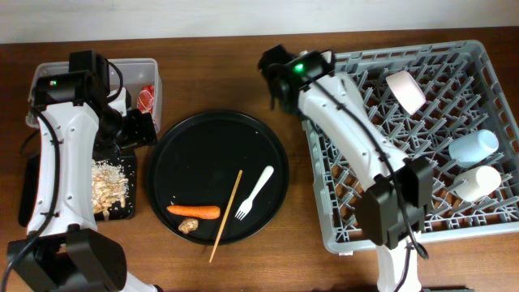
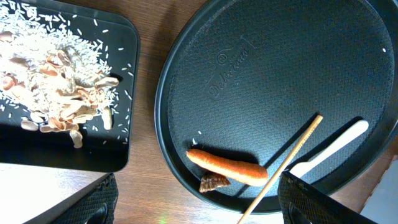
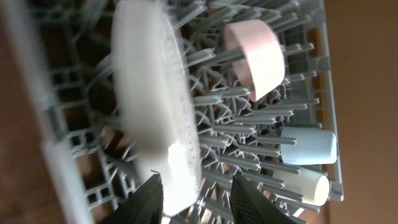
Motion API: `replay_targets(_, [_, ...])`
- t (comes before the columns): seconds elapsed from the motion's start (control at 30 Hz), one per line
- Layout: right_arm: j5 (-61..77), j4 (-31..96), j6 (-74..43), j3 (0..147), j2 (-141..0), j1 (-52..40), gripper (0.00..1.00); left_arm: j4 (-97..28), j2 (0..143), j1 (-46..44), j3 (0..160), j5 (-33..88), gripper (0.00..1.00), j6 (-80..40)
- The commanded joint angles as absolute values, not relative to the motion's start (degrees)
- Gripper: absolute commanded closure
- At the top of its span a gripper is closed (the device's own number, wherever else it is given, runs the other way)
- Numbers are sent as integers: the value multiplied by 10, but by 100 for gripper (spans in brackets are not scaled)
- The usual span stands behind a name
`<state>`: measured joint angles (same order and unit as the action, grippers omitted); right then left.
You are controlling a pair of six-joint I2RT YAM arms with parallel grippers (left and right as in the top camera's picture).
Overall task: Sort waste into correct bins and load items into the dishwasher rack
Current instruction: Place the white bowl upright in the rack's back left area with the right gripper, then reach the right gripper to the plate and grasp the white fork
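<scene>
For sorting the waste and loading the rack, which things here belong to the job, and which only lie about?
Belong to the job: carrot, brown lump, rice bits, red wrapper, clear tub, black rectangular tray, fork, plate, bowl, blue cup, white cup, rack.
Only lying about: round black tray, wooden stick.

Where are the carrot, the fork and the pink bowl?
carrot (image 2: 227, 167), left wrist view, middle of its body
fork (image 1: 257, 191), overhead view, middle of its handle
pink bowl (image 3: 258, 56), right wrist view, its outer side
</scene>
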<state>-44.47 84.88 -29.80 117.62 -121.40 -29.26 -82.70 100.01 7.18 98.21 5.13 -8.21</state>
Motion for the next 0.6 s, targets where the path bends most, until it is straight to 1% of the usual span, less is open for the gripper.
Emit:
replay_targets(0.0, [-435, 867, -305, 1182, -1198, -297, 60, -825, 993, 73, 986, 53, 18, -83])
replay_targets(0.17, [-389, 874, -306, 1182, -1147, -288, 59, -826, 993, 73, 986, 53, 18, -83])
replay_targets(0.2, [-369, 872, -306, 1182, -1132, -281, 56, -826, 993, 73, 986, 53, 18, -83])
replay_targets(0.27, [-300, 864, -305, 1182, -1096, -255, 47, -825, 993, 73, 986, 53, 18, -83])
replay_targets(0.3, [-266, 861, -305, 1182, -1084, -241, 34, -825, 993, 73, 986, 53, 18, -83])
replay_targets(0.37, [-182, 860, -294, 1182, -1067, -214, 20, -825, 993, 73, 986, 53, 18, -83])
replay_targets(0.4, [-102, 860, -259, 1182, -1063, -197, 17, -825, 993, 73, 986, 53, 18, -83])
replay_targets(0.47, [48, 870, -201, 1182, -1062, -179, 17, -824, 993, 73, 986, 53, 17, -83])
replay_targets(0.5, [92, 875, -187, 1182, -1064, -179, 17, -823, 993, 73, 986, 53, 18, -83])
replay_targets(0.57, [138, 882, -182, 1180, -1066, -192, 17, -822, 993, 73, 986, 53, 17, -83])
